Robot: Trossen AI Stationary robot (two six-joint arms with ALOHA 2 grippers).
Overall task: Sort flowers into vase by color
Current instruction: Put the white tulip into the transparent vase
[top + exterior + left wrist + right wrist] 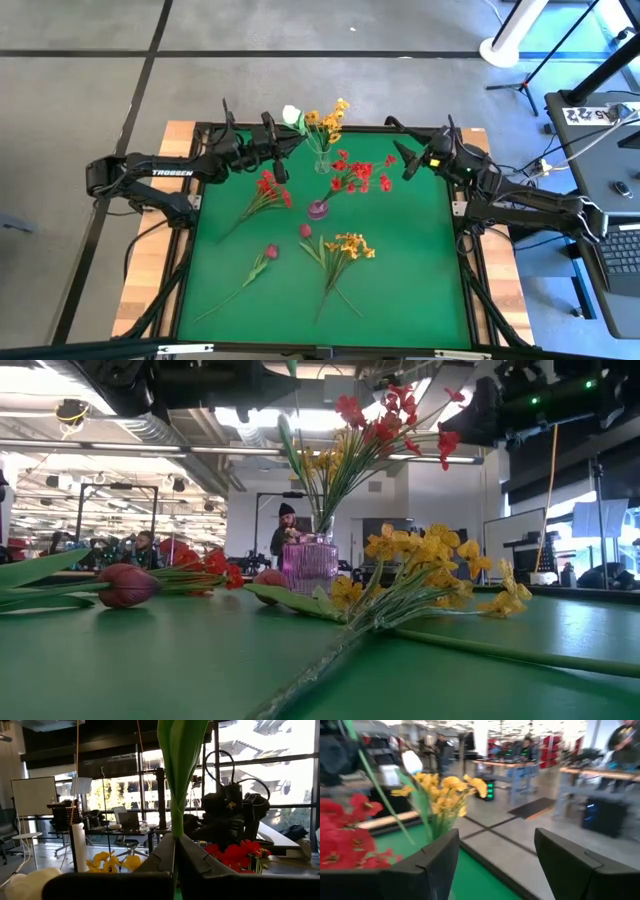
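Observation:
My left gripper [283, 148] is at the far left of the green mat, shut on a white-budded flower [291, 115] beside the clear vase [322, 165] that holds yellow flowers [330, 120]. A purple vase [317, 209] holds red flowers [357, 176]. A red cluster [267, 190], two dark red buds [271, 251] [305, 231] and a yellow cluster [350, 245] lie flat on the mat. My right gripper [405, 160] hangs open at the far right, with nothing between its fingers [432, 865]. My left gripper pinches the white flower's green stem and leaf [175, 827] between its two fingers [162, 855]. The fingers reach nearly level from the table's left and lie across the stem. The flower is lifted clear, and its stem rises above the fingers; its lower end is hidden behind them.
The mat's near half and left-middle hold the loose flowers, with bare green [420, 280] toward the right edge. The wooden table edge [140, 270] and black frame rails border the mat. People and desks show in the room beyond.

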